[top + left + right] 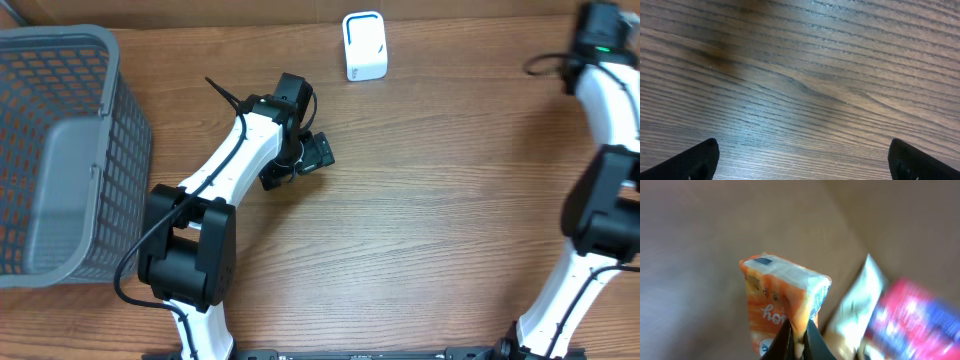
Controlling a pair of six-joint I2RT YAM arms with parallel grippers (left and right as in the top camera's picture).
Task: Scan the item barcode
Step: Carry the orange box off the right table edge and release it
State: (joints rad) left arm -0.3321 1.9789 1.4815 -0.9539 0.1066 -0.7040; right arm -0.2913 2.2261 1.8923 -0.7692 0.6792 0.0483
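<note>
Grey mesh basket (60, 150) fills the left edge of the overhead view; inside, only its own grid floor + walls show. In the rt wrist view, lower right of frame, a blurred red/pink packet (920, 320) and a white/silver one (862, 300) sit close together against a brown bkgd. Can't tell what holds them.

Item: orange packet (785, 300), centre of the rt wrist view, in front of those two. The right fingers (781, 347) are clenched on its lower edge at bottom centre. Soft glossy wrap, orange w/ white lettering, white top face w/ a small blue patch at its upper left. Small dark print on the left side, too blurred to read.

Left fingers (692, 161) are released and spread wide, tips in the lower left + lower right corners of the left wrist view, wood counter (800, 75) between them. Overhead: a white device (363, 45) stands on the counter at top centre, apart from the left arm (240, 150).
</note>
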